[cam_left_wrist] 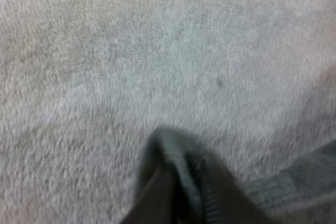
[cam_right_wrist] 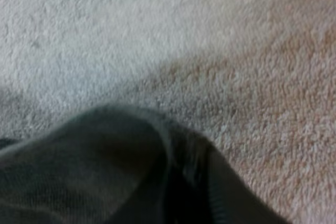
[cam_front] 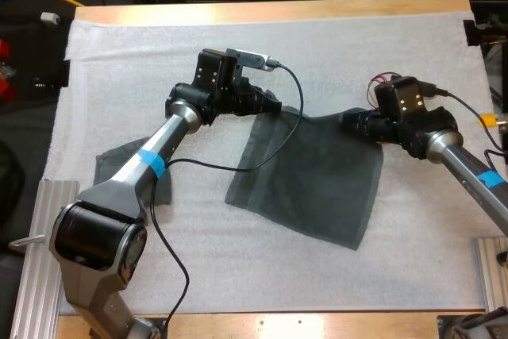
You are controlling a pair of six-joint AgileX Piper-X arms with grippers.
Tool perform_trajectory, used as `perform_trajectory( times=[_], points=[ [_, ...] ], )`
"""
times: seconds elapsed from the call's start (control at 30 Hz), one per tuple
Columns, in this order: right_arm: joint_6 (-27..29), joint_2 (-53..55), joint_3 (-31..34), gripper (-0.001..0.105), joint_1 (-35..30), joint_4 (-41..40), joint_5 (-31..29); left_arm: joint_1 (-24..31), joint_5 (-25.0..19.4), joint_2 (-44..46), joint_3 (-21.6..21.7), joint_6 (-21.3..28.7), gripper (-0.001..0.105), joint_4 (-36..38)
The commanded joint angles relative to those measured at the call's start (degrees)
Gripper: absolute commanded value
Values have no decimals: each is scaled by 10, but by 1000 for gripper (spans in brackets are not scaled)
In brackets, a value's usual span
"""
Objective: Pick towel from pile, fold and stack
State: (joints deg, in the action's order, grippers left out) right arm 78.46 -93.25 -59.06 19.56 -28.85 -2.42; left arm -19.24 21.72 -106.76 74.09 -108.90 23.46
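White matting (cam_front: 262,29) is covering the wooden table (cam_front: 238,11) in the high view, and a dark grey-green towel (cam_front: 305,184) is lying spread across the middle of it. The towel's far edge is stretching between the two arms. My left gripper (cam_front: 272,107) is pinching the far left corner of that edge, and my right gripper (cam_front: 351,123) is clamping the far right corner. A second towel (cam_front: 115,168) is lying near the mat's left side, partly hidden under my left arm. It may be folded, though the arm is covering too much of it to be sure.

From the left wrist, the black fingers (cam_left_wrist: 157,195) are pressing from both sides on a small ridge of cloth just over the mat, and the towel's hem is trailing away from them.

From the right wrist, the fingers (cam_right_wrist: 226,203) are gripping a bunched hump of the towel, with the mat lying just beyond it.
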Motion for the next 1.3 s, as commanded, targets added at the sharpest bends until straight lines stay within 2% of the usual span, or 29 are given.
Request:
perform_trajectory(
  times=[0.0, 0.03, 0.1, 0.13, 0.2, 0.27, 0.37, 0.57, 0.77, 0.87, 1.0, 1.27],
  points=[
    [-1, 4, -2, 33, -2, 15, -7, 1, 0, 4, 1, -12, 25, -16],
    [-2, 4, -2, 44, -5, 27, -8, 3, 3, 4, 1, -20, 36, -24],
    [-2, 5, -3, 55, -11, 41, -12, 7, 27, 4, 3, -31, 51, -43],
    [-2, 8, -5, 59, -15, 42, -19, 11, 53, 4, 5, -39, 59, -54],
    [-1, 13, -10, 61, -23, 37, -26, 20, 92, 6, 13, -50, 64, -55],
    [0, 29, -14, 61, -28, 22, -31, 30, 123, 13, 28, -53, 63, -38],
    [2, 64, -15, 61, -28, 2, -44, 43, 125, 42, 40, -38, 61, 2],
    [2, 157, -15, 61, -23, -59, -38, 61, 124, 130, 40, 33, 61, 102],
    [2, 251, -15, 61, 9, -142, -39, 61, 64, 215, 40, 113, 61, 231],
    [2, 293, -15, 61, 39, -187, -46, 61, 38, 253, 40, 131, 61, 283],
    [-5, 340, -15, 61, 93, -239, -71, 61, 29, 297, 40, 140, 61, 338],
    [-88, 405, -14, 61, 227, -332, -149, 61, 27, 356, 39, 140, 61, 439]
  ],
)
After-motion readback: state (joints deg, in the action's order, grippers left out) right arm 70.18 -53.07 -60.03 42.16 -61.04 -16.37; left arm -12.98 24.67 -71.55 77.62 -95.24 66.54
